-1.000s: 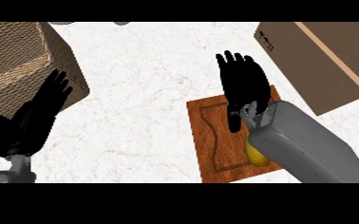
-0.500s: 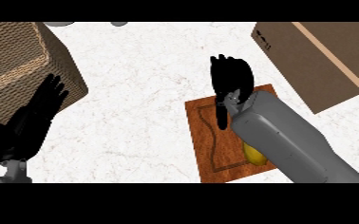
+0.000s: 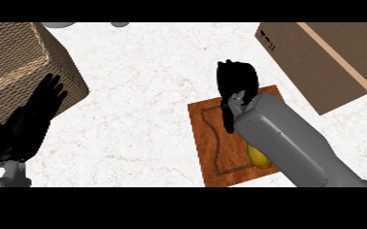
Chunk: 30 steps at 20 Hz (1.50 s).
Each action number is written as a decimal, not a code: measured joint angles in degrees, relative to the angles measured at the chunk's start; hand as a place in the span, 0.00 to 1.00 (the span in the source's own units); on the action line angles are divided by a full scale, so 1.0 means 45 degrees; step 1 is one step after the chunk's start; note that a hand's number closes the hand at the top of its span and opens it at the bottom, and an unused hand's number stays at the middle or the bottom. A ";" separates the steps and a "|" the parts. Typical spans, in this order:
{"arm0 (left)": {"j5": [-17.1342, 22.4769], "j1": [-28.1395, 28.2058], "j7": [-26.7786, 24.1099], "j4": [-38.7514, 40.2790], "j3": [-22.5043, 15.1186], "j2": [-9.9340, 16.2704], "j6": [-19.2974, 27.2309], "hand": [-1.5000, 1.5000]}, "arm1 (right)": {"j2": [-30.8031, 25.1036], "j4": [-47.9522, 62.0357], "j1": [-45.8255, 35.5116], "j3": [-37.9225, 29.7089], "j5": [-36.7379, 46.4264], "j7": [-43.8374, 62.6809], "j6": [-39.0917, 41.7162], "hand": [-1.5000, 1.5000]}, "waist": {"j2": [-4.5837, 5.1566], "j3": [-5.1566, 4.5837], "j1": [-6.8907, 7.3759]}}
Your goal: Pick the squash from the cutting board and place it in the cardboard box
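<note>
A basket and a box flank the cutting board (image 3: 215, 140); forearm (image 3: 287, 140) hides squash (image 3: 259, 160).

Glossy reddish wood cutting board (image 3: 215, 140) on matt white marbled counter (image 3: 150, 102).

- The counter (image 3: 143, 77) is white stone with faint grey veining and fills most of the view.
- A woven brown basket (image 3: 28, 63) stands at the left edge, partly cut off.
- Two grey round shapes (image 3: 57, 24) show at the top edge, cut off; what they are cannot be told.
- Light is even, shadows soft.
</note>
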 measured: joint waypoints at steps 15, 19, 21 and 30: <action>-0.0216 0.0133 0.0297 -0.0346 0.0365 -0.0313 -0.0332 0.50 | 0.1180 0.0941 0.0211 -0.0474 0.2188 -0.0674 0.0727 0.00 | 0.0028 0.0005 0.0065; -0.0388 0.0279 0.0042 -0.0264 0.0375 -0.0485 -0.0480 0.50 | 0.1510 0.1688 0.0169 -0.0730 0.2753 -0.0869 0.0809 0.00 | 0.0035 0.0006 0.0092; -0.0413 0.0231 0.0156 -0.0329 0.0454 -0.0499 -0.0472 0.50 | 0.1607 0.2009 0.0044 -0.0965 0.2999 -0.0984 0.0889 0.00 | 0.0036 0.0007 0.0097; -0.0591 0.0113 0.0778 -0.0706 0.0580 -0.0638 -0.0443 0.50 | 0.2198 0.2633 0.0348 -0.1437 0.4277 -0.1082 0.1028 0.00 | 0.0030 0.0009 0.0070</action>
